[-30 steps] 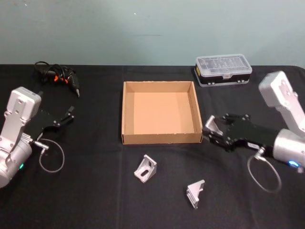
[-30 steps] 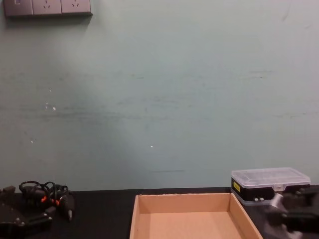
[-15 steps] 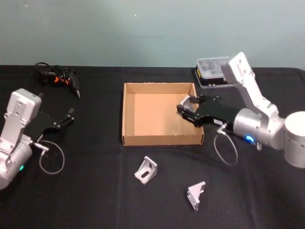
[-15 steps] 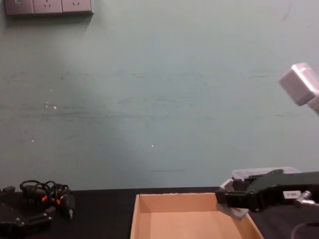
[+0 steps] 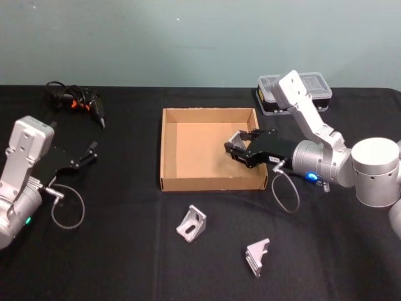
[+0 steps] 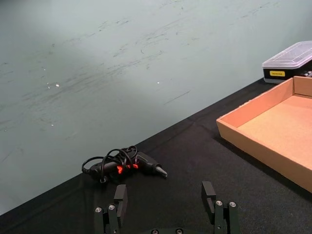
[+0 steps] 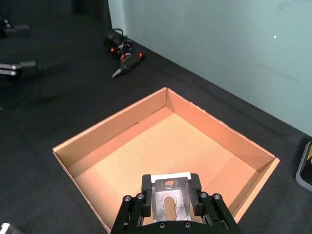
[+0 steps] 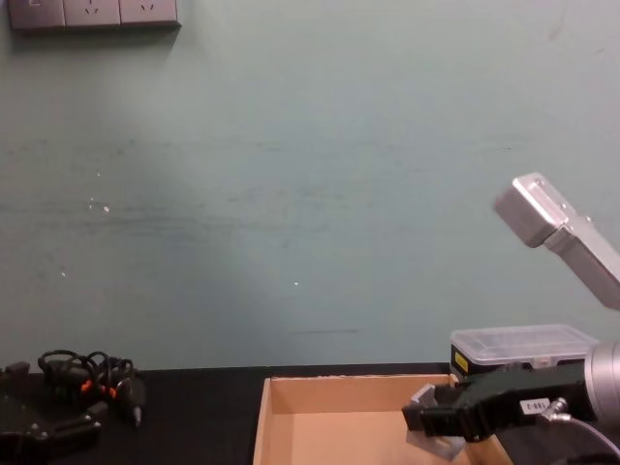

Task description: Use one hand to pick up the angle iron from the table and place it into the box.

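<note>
My right gripper (image 5: 235,143) hangs over the box (image 5: 210,182), just inside its 3 o'clock wall, fingers (image 7: 146,189) clenched on an angle iron (image 7: 168,199). A second iron (image 5: 192,223) and a third iron (image 5: 257,254) lie on the table (image 5: 125,251) toward the box's 6 o'clock. My left gripper (image 5: 89,152) sits parked at 9 o'clock, fingers released.

A box (image 5: 212,183) sits in the middle of the table (image 5: 125,263), with a plastic case (image 5: 315,88) behind its right corner and a corded tool (image 5: 80,102) far back on the left. The right gripper (image 5: 235,145) holds an angle iron (image 7: 168,201) over the box's right side; the left gripper (image 5: 89,152) rests far left. In front of the box lie a second angle iron (image 5: 192,223) and, nearer and rightward, a third angle iron (image 5: 257,255).
</note>
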Available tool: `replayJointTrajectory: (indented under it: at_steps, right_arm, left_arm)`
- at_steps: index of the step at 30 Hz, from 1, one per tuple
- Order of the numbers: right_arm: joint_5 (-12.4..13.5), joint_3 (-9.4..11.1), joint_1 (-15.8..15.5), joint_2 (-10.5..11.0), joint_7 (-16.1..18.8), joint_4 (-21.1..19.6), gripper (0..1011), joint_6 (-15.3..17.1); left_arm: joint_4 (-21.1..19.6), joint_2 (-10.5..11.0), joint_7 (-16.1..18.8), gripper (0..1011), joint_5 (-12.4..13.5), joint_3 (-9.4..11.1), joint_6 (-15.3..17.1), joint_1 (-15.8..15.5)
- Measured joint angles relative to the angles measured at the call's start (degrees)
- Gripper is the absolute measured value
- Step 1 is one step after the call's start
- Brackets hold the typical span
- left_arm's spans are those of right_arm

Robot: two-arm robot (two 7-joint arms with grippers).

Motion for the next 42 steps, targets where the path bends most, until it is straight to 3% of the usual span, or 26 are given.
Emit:
replayJointTrajectory:
  at_steps: [6, 15, 26, 34, 42]
  right_arm:
    - [-1.47, -0.99, 1.22, -0.74, 0.87, 2.42, 456, 0.9]
    - [-2.6, -1.07, 1.2, -0.84, 0.96, 2.58, 459, 1.96]
    - [-3.49, -0.15, 0.53, -0.94, 0.52, 1.98, 774, 1.11]
    - [-3.45, 1.52, -1.03, 0.21, 0.1, -0.96, 1003, 0.17]
    - [-2.7, 3.09, -3.51, 3.05, 0.37, -6.36, 1000, 0.02]
  left_arm:
    - [0.0, 0.0, 0.0, 1000, 0.0, 0.0, 0.0, 0.0]
    - [0.0, 0.0, 0.0, 1000, 0.0, 0.0, 0.0, 0.0]
    - [0.0, 0.0, 0.0, 1000, 0.0, 0.0, 0.0, 0.0]
    - [0.0, 0.0, 0.0, 1000, 0.0, 0.0, 0.0, 0.0]
    - [0.0, 0.0, 0.0, 1000, 0.0, 0.0, 0.0, 0.0]
